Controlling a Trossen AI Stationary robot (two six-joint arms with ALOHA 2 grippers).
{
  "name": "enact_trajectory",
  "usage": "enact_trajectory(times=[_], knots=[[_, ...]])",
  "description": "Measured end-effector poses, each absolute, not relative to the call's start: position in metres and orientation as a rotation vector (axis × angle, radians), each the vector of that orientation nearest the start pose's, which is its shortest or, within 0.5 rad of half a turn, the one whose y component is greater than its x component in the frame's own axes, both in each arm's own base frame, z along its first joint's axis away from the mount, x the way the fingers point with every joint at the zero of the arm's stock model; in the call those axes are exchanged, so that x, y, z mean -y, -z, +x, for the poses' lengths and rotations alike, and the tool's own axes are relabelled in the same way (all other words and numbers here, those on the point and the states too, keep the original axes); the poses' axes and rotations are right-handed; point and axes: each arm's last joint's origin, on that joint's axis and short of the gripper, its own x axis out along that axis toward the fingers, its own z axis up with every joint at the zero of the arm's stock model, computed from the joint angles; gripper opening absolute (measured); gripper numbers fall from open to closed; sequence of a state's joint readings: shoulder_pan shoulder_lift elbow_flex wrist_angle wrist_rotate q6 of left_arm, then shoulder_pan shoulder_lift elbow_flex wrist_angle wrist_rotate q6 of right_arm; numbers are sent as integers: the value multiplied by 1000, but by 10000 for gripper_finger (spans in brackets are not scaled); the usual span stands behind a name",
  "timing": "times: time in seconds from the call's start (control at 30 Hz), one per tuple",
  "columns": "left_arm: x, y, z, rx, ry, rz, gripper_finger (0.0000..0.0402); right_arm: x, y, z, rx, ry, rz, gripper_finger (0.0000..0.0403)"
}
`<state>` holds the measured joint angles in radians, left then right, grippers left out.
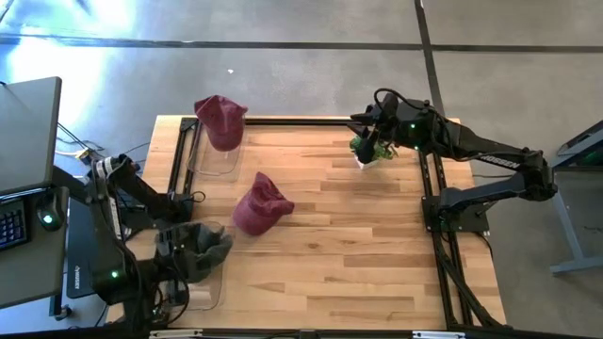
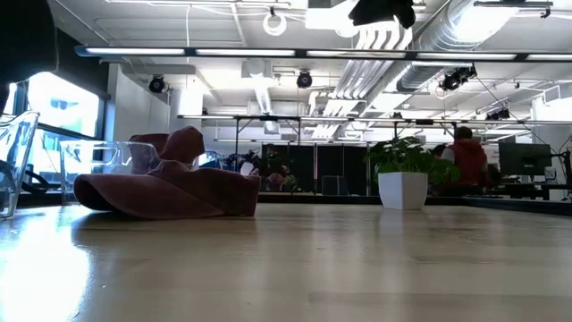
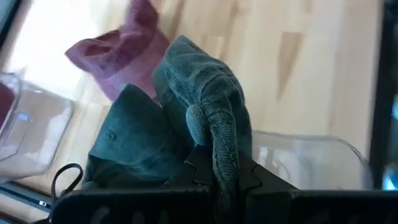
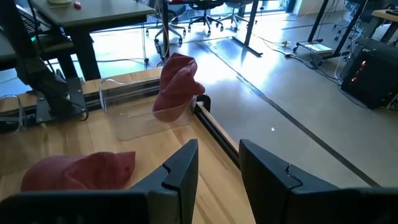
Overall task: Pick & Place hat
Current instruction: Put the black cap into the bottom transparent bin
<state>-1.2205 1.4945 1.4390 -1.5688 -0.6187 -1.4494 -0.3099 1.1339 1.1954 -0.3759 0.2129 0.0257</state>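
Observation:
A grey-green hat point(image 1: 205, 243) point(image 3: 186, 106) is in my left gripper point(image 1: 179, 247) point(image 3: 217, 186) at the table's near left corner, over a clear bin point(image 1: 205, 281) point(image 3: 311, 162). A maroon hat point(image 1: 260, 205) point(image 2: 170, 190) point(image 4: 74, 171) lies crumpled on the table's middle left. A second maroon hat point(image 1: 221, 121) point(image 4: 177, 81) sits in a clear bin point(image 1: 215, 158) at the far left. My right gripper point(image 1: 373, 134) point(image 4: 217, 168) is open, raised at the far right above a small potted plant point(image 1: 366, 151) point(image 2: 404, 179). My left gripper is shut on the grey-green hat, pinching a bunched ridge of its cloth point(image 3: 219, 149) between the two fingers; how many layers does not show. The rest of the hat stands crumpled ahead of the fingers over the clear bin; whether it touches the bin, I cannot tell.
Black rails point(image 1: 435, 202) run along the table's left and right sides. The potted plant stands on the table under the right arm. Bare wood point(image 1: 358, 254) spans the middle and near right. A desk with a keyboard point(image 1: 14, 221) sits off the left edge.

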Motion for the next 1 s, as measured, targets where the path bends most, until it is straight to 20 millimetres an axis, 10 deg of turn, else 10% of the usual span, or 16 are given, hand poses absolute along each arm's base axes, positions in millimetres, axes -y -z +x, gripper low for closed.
enact_trajectory(times=[0.47,0.73,1.0], knots=[[220,-279,88,-1000,-462,-112,53,79,-388,227,-297,542,85,113],[190,-315,64,-1104,-489,-551,176,79,-388,227,-299,516,86,113],[156,-349,57,-994,-378,-931,162,77,-388,228,-313,456,39,113]])
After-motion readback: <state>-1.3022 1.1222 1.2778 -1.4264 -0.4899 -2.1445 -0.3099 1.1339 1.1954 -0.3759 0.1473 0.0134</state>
